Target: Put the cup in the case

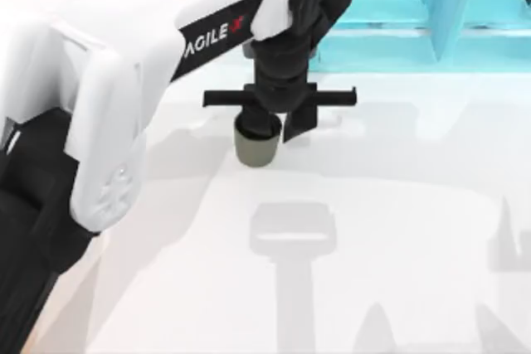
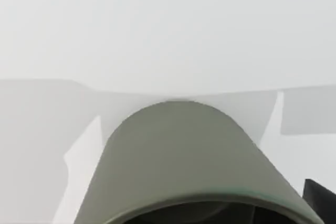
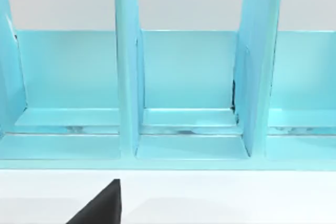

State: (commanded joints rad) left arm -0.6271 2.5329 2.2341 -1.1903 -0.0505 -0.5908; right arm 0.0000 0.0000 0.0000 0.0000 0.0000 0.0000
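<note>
L gripper (image 1: 278, 126) open around wall of matte olive-grey round cup (image 1: 256, 143) | smooth white table (image 1: 398, 230) | glossy light-blue case (image 3: 184, 77) w/ flat dividers

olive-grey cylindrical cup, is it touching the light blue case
Apart. In the top view, the olive-grey cylindrical cup sits under the left gripper, with bare white table between it and the light blue case.

A plain white counter (image 1: 398, 230) fills the scene, crossed by soft grey shadows. Along its far edge, toward the right, stands a light blue case (image 3: 184, 77) split by upright dividers into open compartments.
</note>
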